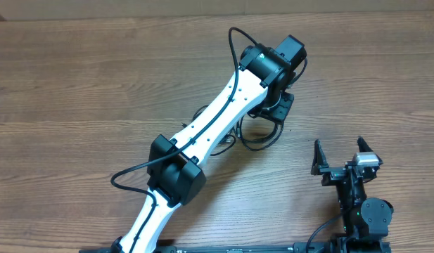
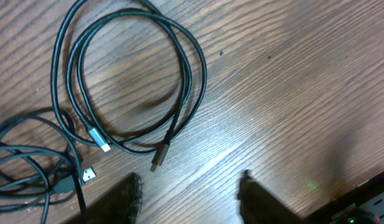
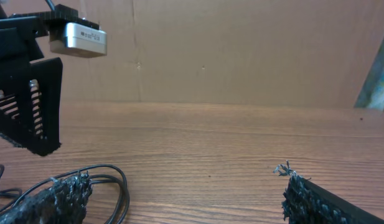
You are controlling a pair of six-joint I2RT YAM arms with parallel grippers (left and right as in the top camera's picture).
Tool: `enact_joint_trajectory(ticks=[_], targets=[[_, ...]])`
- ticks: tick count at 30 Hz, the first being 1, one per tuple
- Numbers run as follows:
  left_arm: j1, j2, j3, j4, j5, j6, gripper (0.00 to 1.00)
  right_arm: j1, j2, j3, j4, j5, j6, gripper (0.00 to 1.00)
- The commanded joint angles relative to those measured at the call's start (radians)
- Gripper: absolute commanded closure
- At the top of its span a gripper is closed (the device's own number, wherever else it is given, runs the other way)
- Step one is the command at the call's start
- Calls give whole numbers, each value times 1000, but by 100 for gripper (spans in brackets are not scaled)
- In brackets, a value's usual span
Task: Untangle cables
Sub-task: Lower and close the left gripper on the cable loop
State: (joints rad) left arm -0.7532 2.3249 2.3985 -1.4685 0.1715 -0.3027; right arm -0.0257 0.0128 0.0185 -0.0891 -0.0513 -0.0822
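Observation:
The cables are thin black cords lying on the wooden table. One cord makes a double loop, with a silver plug and a darker plug at its ends. More cord lies tangled at the left with a flat metal plug. My left gripper hangs just right of the tangle, open, with only bare wood between its fingers. In the overhead view the cables show partly under the left gripper. My right gripper stands open and empty, apart from the cables, to their right.
In the right wrist view the cable loop lies by my left fingertip, and the left arm's gripper hangs above it. A brown wall rises behind the table. The left arm's own thicker cable loops at its elbow.

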Motion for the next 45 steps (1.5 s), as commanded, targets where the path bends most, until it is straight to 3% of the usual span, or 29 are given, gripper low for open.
enact_joint_trajectory(ticks=[1, 5, 12, 23, 25, 29, 35, 45], targets=[[-6, 10, -23, 11, 4, 38, 37, -3, -10, -10, 7, 6, -1, 0], [-23, 11, -144, 100, -37, 36, 35, -3, -10, -10, 7, 6, -1, 0], [-24, 11, -334, 269, -57, 4, 43, -3, -10, -10, 7, 6, -1, 0], [-27, 11, -496, 415, -63, 19, 46, -3, -10, -10, 7, 6, -1, 0], [-26, 11, -520, 435, -63, 19, 50, -3, -10, -10, 7, 6, -1, 0], [-23, 11, -524, 442, -67, 18, 59, -3, -10, -10, 7, 6, -1, 0], [-13, 10, -502, 441, -63, 7, 65, -3, -10, -10, 7, 6, -1, 0], [-2, 10, -359, 352, -46, 8, 84, -3, -10, -10, 7, 6, -1, 0]])
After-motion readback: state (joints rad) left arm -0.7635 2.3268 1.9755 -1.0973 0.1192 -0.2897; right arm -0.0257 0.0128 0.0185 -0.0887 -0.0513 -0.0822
